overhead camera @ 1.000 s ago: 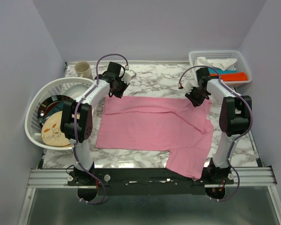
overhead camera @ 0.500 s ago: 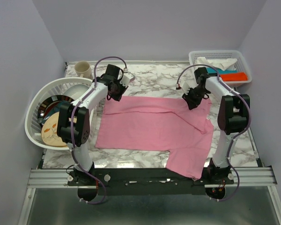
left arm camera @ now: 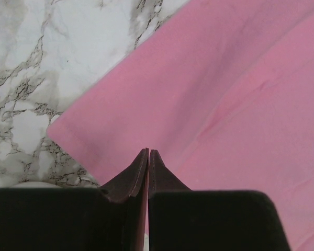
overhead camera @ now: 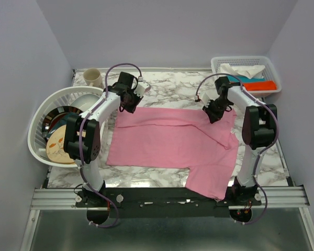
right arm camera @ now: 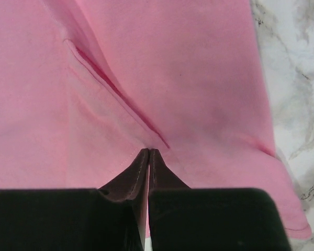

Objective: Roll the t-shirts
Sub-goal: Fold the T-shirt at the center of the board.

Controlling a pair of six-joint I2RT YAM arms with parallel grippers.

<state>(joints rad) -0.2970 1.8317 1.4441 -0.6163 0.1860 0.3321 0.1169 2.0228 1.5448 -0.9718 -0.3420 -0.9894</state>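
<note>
T-shirt (overhead camera: 167,138), pink, spread out, left tool (left arm camera: 148,151) and right tool (right arm camera: 148,150) pressed together at far edge

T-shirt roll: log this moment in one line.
t-shirt flat, unrolled | left gripper shut, far left corner | right gripper shut, far right crease | grip on cloth unclear

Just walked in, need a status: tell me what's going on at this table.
Two robot arms are working on a plain pink soft-fabric t-shirt, spread mostly flat on the white marble-patterned table. The left tool sits over the shirt's far left corner, the right tool over its far right part, beside a fold. Both tools' fingers are shut together; whether they pinch fabric is unclear. No rolling shows yet.
</note>
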